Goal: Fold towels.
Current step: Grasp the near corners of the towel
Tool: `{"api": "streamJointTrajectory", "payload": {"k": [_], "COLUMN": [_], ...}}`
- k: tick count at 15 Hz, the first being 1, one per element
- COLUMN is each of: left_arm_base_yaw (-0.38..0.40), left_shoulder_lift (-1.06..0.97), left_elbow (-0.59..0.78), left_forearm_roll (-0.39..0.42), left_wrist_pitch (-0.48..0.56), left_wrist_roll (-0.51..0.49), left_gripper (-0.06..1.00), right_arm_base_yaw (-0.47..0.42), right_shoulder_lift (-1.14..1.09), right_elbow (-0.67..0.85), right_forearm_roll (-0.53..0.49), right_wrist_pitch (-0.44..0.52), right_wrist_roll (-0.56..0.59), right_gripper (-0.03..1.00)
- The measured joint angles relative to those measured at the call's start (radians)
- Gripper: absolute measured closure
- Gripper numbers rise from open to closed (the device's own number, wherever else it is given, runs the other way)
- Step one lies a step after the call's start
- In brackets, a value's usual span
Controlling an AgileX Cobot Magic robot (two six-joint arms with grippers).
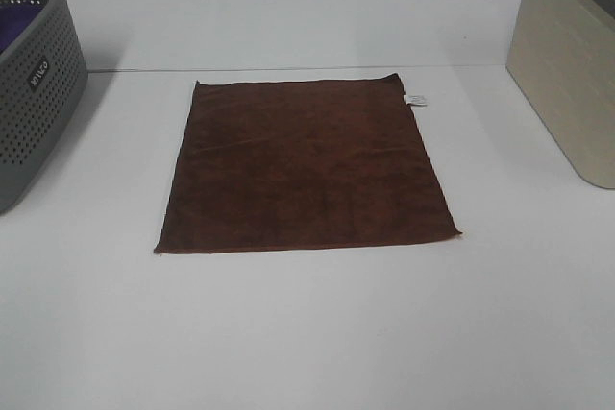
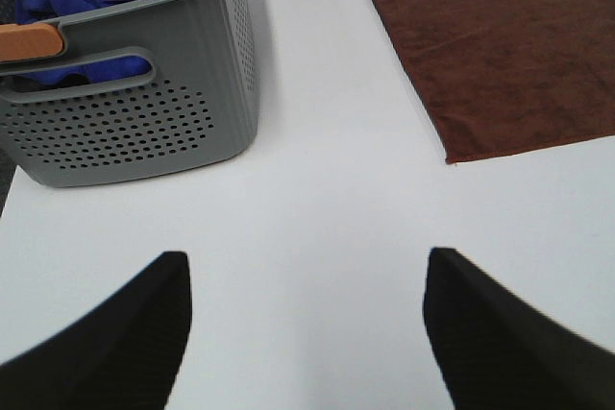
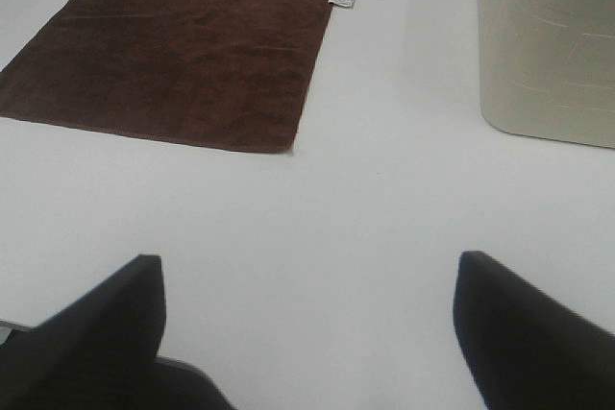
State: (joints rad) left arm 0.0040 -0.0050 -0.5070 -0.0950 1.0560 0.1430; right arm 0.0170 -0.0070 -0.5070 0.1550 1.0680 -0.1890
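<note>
Jaws apart on both arms, gripping nothing. The left jaws hang over bare surface [image 2: 317,228] short of the towel [image 1: 306,165] on its left side, the right jaws likewise on its right. The towel lies flat and fully spread, with its white tag [image 1: 416,100] at the far right corner. A grey basket [image 1: 29,74] is left of the towel and a beige bin [image 1: 567,74] right of it. Step: approach — first fold not yet begun. Next move likely calls for pinching both near corners and carrying them over to the far edge.
</note>
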Motion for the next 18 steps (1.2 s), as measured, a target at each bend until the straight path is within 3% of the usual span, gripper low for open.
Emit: {"api": "streamJointTrajectory", "payload": {"k": [18], "left_arm_base_yaw": [0.000], "left_shoulder_lift": [0.000], "left_elbow": [0.000], "left_forearm_roll": [0.000], "left_wrist_pitch": [0.000], "left_wrist_roll": [0.000], "left_gripper": [0.29], "right_arm_base_yaw": [0.000], "right_shoulder_lift": [0.000], "right_elbow": [0.000], "right_forearm_roll": [0.000], "right_wrist_pitch": [0.000], "right_wrist_roll": [0.000], "right_gripper": [0.19]}}
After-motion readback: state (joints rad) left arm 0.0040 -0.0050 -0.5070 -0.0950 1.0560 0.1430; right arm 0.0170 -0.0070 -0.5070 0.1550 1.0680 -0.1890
